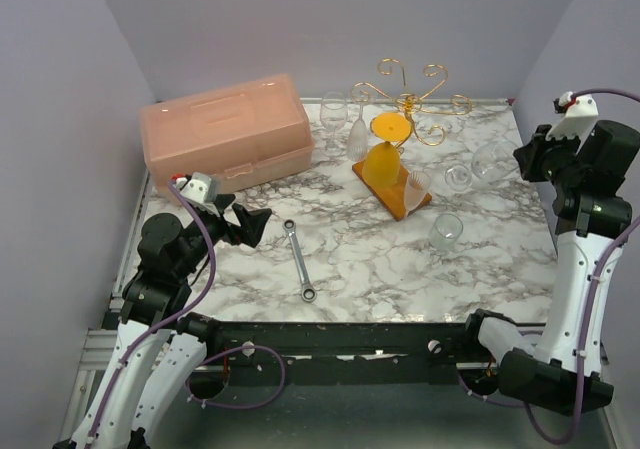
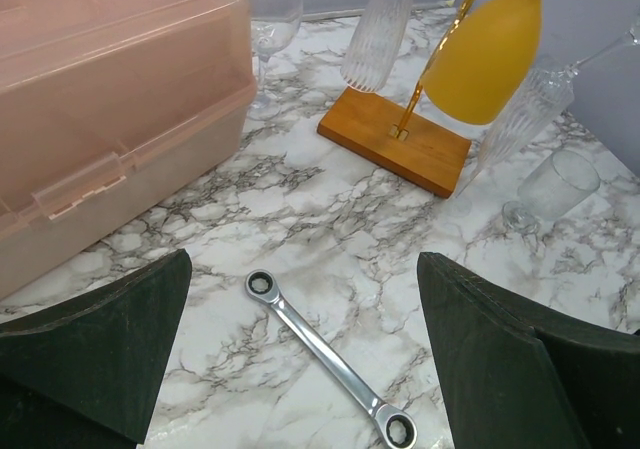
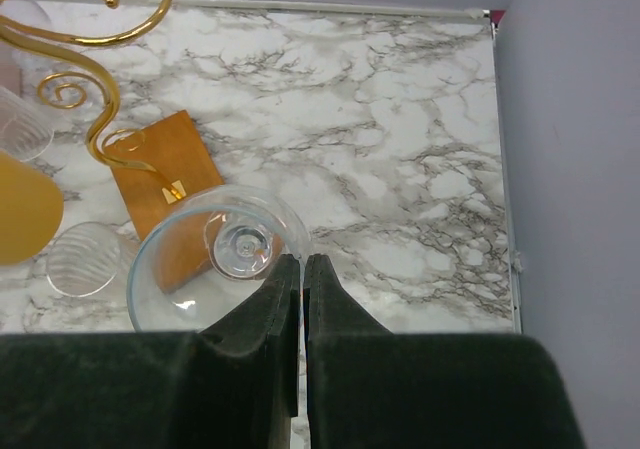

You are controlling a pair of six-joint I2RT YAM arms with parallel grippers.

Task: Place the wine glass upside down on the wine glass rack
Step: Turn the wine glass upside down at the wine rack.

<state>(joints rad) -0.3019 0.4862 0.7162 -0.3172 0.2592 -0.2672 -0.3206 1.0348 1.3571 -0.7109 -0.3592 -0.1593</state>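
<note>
Table (image 1: pixel 400 269): marble, with a loose glass right of centre, in front of the rack.
Pink box (image 1: pixel 225 134): far left, well apart from the work.
Wine glass rack (image 1: pixel 408 102): far centre. An orange glass (image 1: pixel 385 164) hung on it and ribbed glasses leaned close, so I judged a swinging bowl could strike them or tip the stand.
Left gripper (image 2: pixel 302 264): jaws spread wide, empty, near a wrench (image 2: pixel 325 354).
Right gripper (image 3: pixel 302 261): fingers pressed together, holding the wine glass by its rim.
Wine glass (image 3: pixel 215 254): held in the air to the right of the rack, its rim at my right fingertips, offset to their left. Descending with the fingers closed could knock it over.
</note>
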